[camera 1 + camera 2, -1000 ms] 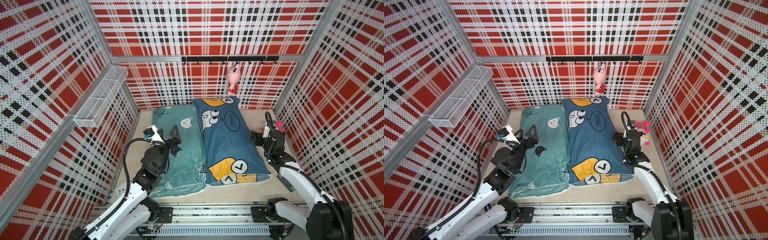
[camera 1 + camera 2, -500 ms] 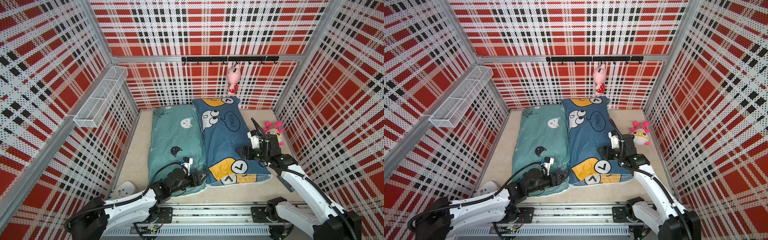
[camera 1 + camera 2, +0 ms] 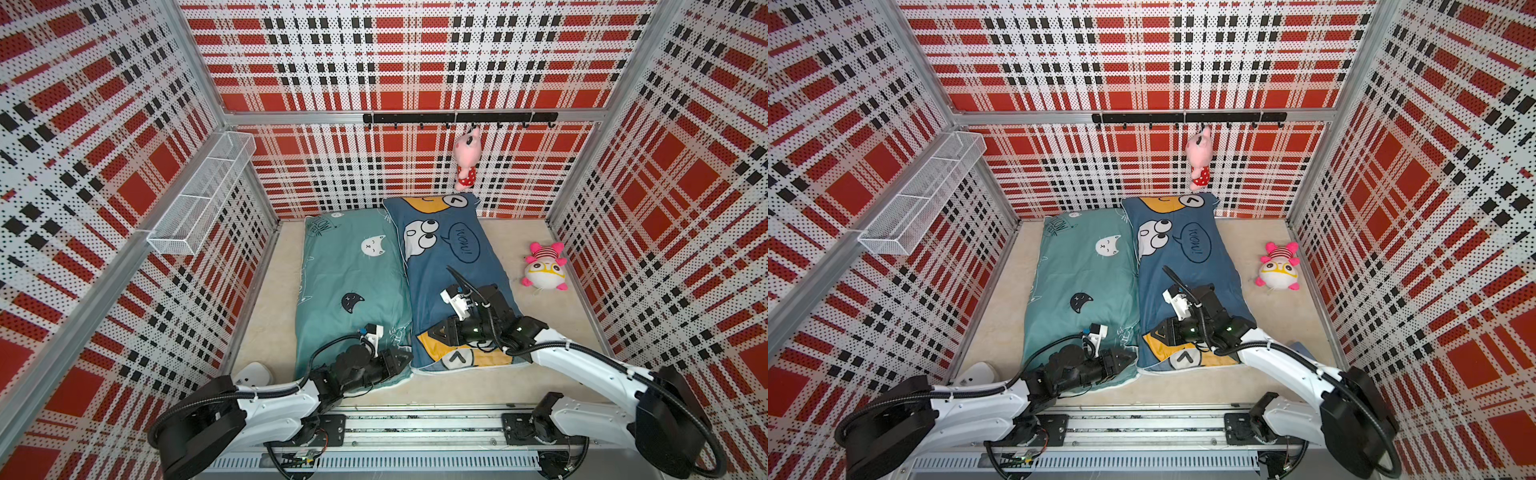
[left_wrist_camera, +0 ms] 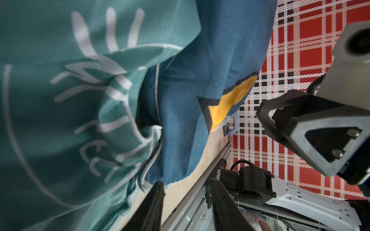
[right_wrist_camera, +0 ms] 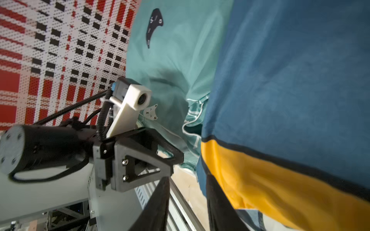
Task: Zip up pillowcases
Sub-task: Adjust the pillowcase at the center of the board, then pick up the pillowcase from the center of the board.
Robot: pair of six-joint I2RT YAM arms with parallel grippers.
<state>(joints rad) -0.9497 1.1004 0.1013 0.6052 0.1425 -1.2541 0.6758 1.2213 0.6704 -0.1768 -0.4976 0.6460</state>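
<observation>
We see both empty: left gripper (image 4: 186, 183) half-open by teal-green cat-print fabric pillowcase (image 4: 60, 120), right gripper (image 5: 187, 178) narrow beside dark-blue cartoon fabric pillowcase (image 5: 280, 80).

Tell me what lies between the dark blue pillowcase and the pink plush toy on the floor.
Nothing: only bare beige floor separates the dark blue pillowcase from the pink plush toy, as both top views show.

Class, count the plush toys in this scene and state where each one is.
2. The pink plush toy hangs from the black hook rail; the pink-and-white plush toy lies on the floor beside the dark blue pillowcase, apart from it. Others may lie hidden from view.
</observation>
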